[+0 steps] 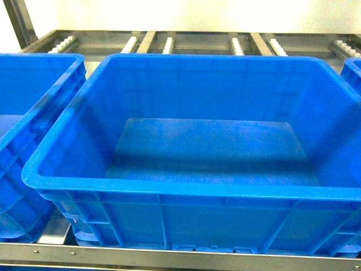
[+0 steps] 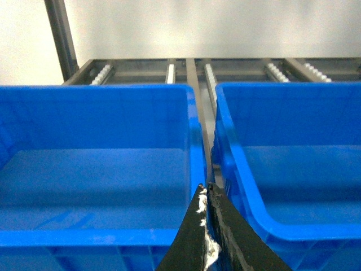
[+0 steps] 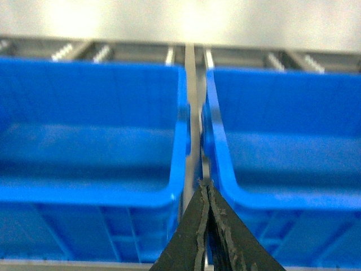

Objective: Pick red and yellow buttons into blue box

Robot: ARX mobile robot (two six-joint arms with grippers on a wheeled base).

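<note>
The red and yellow buttons are out of view in every frame. A large blue box (image 1: 169,186) fills the head view, and nothing lies in the part of it that shows. No gripper appears in the head view. In the left wrist view my left gripper (image 2: 205,189) is shut with nothing between its tips, in front of the gap between two blue boxes (image 2: 96,237) (image 2: 293,226). My right gripper (image 3: 206,185) is likewise shut on nothing, facing the gap between two blue boxes (image 3: 84,195) (image 3: 293,200).
More blue boxes stand at the left (image 1: 34,135) and far right (image 1: 352,70) of the head view. All rest on a metal roller rack (image 1: 169,45) with a steel front rail (image 1: 169,257). A white wall rises behind.
</note>
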